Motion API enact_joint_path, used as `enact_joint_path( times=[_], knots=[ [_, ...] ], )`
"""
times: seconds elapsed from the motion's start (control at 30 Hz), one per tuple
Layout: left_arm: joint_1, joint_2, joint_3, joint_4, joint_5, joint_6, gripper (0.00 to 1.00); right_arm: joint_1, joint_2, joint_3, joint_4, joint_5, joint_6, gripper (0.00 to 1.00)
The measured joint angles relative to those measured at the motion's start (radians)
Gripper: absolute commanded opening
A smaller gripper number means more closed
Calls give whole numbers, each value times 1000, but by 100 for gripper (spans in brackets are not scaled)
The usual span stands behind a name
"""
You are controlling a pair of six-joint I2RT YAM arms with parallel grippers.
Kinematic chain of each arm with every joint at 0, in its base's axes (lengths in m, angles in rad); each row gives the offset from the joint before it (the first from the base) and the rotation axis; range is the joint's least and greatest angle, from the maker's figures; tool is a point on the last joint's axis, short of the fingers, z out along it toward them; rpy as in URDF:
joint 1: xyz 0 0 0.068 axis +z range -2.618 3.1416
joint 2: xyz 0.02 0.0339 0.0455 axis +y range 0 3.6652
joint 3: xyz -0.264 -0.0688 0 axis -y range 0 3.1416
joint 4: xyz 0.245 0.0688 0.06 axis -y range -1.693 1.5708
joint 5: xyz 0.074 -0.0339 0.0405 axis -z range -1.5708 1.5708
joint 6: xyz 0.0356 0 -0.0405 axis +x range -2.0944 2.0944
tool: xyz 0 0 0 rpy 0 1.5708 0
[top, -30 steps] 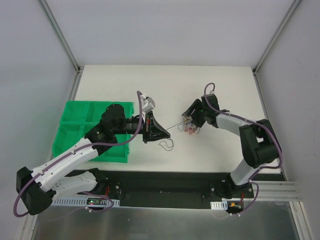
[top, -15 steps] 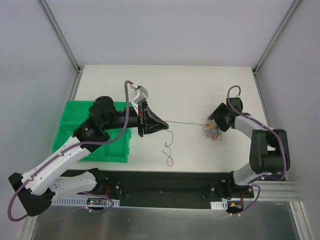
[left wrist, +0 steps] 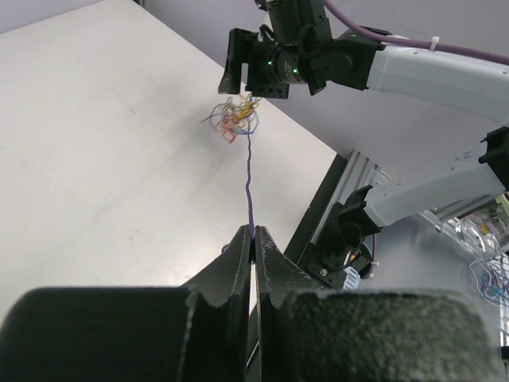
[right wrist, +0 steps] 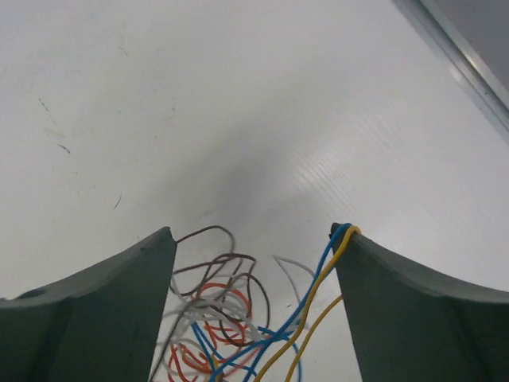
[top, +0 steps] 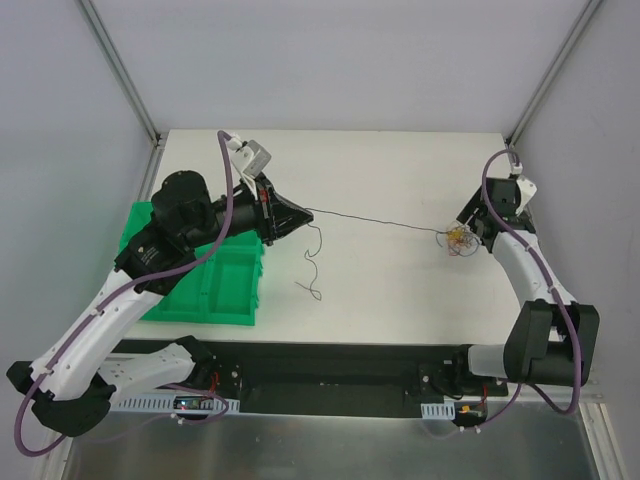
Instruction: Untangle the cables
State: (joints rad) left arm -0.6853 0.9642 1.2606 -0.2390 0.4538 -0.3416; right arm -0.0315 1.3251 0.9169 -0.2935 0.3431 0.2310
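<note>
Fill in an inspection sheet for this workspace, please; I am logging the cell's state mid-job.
Surface: white table, with a few faint marks.
Job's things: multicoloured wad of wires at the right tool; one dark strand stretched straight from it to the left tool, with a loose tail curling below that tool.
Clutter: green compartment bin at the table's left edge.
Grippers: left tool shut on the dark strand; right tool has its fingers apart, with wires between them.
Cables: purple hoses run along both arms.
Surroundings: grey walls, aluminium frame posts.
</note>
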Motion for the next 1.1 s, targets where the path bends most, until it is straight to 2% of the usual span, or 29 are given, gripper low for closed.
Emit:
enact_joint_path(
  times=[0.07,0.13,0.2,0.37,0.47,0.57,0.73,0.87,0.97,1.1],
  knots=[
    [2,0,24,-40,-21,5,0,-12,0,23,-10,39,-33,89],
    [7,0,41,-58,-25,5,0,-31,4,42,-38,5,-64,89],
    [8,6,49,-60,-16,-10,0,-43,14,63,-71,-84,-80,89],
    [13,101,40,-34,92,-84,0,-2,17,68,-120,-424,-84,88],
    [13,179,-33,11,137,-129,0,22,16,67,-172,-571,-85,87],
    [13,220,-123,16,163,-159,0,21,9,48,-212,-648,-92,86],
    [13,218,-159,30,185,-172,0,54,-88,-101,-193,-727,-40,80],
    [13,193,-164,58,194,-171,0,227,-175,-237,-97,-737,120,79],
    [13,172,-192,76,193,-169,0,351,-190,-258,-47,-686,203,81],
    [13,145,-254,70,179,-163,0,399,-174,-271,34,-628,313,82]
  ],
)
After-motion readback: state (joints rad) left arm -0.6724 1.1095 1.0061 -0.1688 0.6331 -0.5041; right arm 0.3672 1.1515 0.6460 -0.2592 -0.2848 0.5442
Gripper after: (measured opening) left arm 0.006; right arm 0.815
